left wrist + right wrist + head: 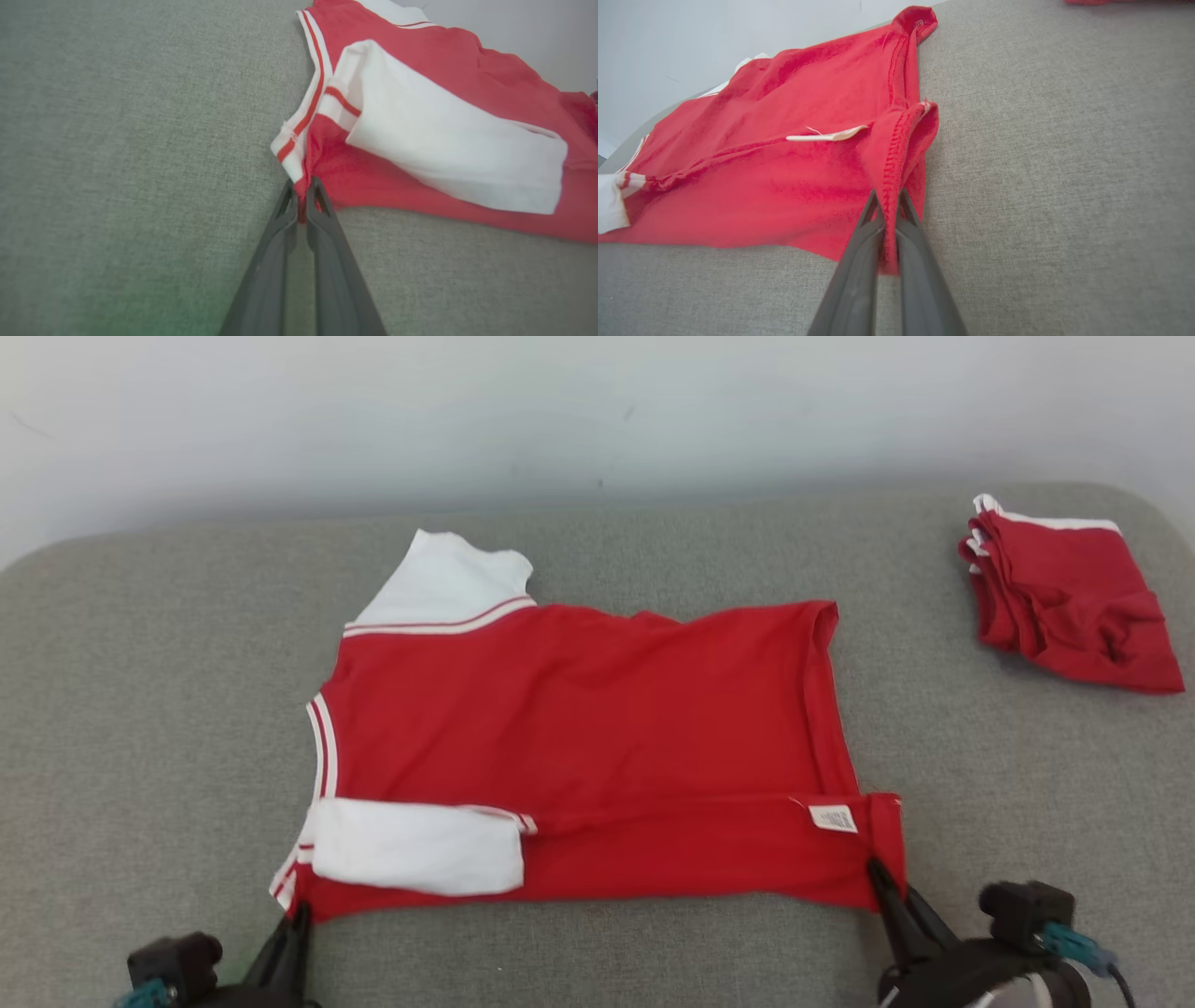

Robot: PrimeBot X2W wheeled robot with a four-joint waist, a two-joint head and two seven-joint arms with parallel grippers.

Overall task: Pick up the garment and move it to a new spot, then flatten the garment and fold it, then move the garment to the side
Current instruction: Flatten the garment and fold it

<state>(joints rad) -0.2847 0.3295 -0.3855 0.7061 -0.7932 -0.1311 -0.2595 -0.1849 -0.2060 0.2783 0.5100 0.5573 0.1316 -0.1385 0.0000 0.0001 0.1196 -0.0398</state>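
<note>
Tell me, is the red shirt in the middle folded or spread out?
Partly folded: the red shirt lies mostly flat, but its near edge is turned over, white sleeve and label on top.

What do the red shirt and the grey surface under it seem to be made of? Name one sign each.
Red shirt: likely soft knit cotton or blend, matte; it creases, hems stitched.
Grey surface: woven upholstery-like cloth, matte; fine weave shows.

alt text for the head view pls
A red shirt with white sleeves lies spread on a grey padded surface, its near edge folded over. The left gripper and right gripper each pinch a near corner of it with shut fingers. A second red garment sits folded at the far right.
</note>
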